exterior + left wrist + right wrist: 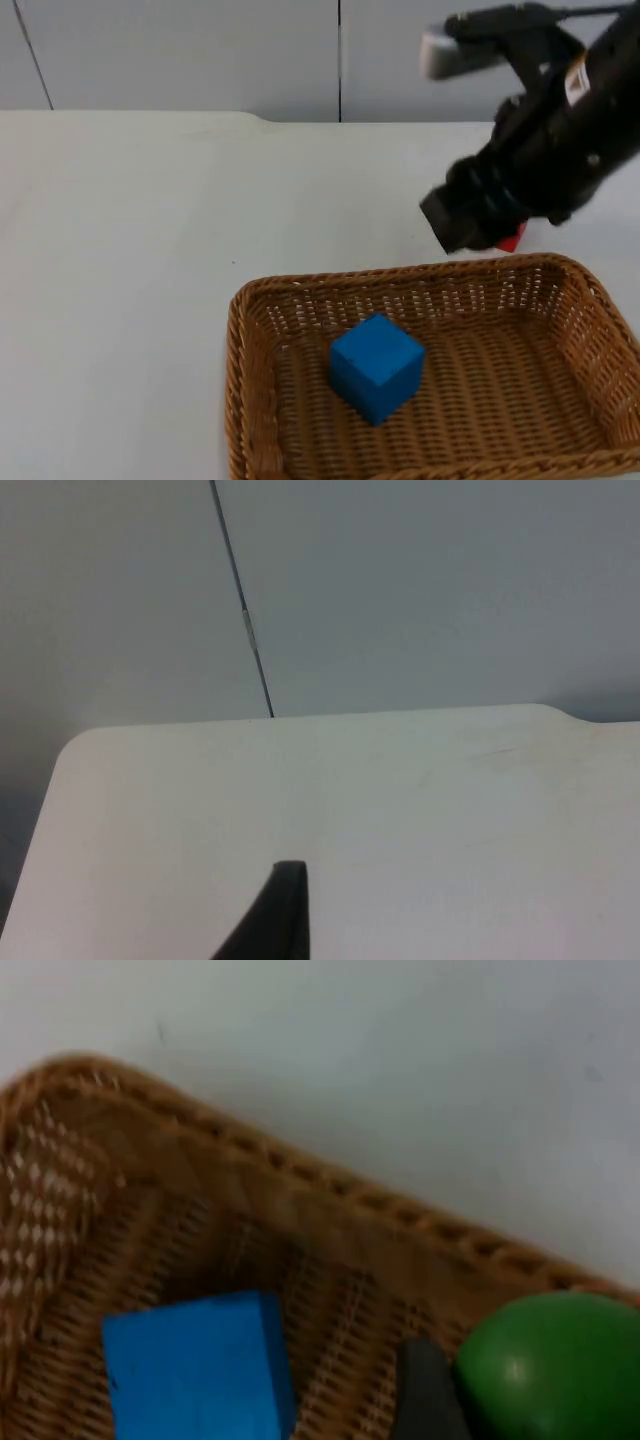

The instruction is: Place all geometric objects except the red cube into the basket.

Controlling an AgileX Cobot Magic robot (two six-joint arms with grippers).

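One blue cube (377,367) lies in the basket (250,330); right gripper (470,1400), clamped on a green ball (545,1365), hangs above the rim for release; left gripper (275,920) waits over the worktop (120,250), closure indeterminate

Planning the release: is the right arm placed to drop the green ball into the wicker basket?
Probably yes. The right hand, shut on the green ball, hangs by the brown wicker basket's far rim; the blue cube inside leaves space beside it.

Right tool (480,225) hangs lowered; left arm waits.
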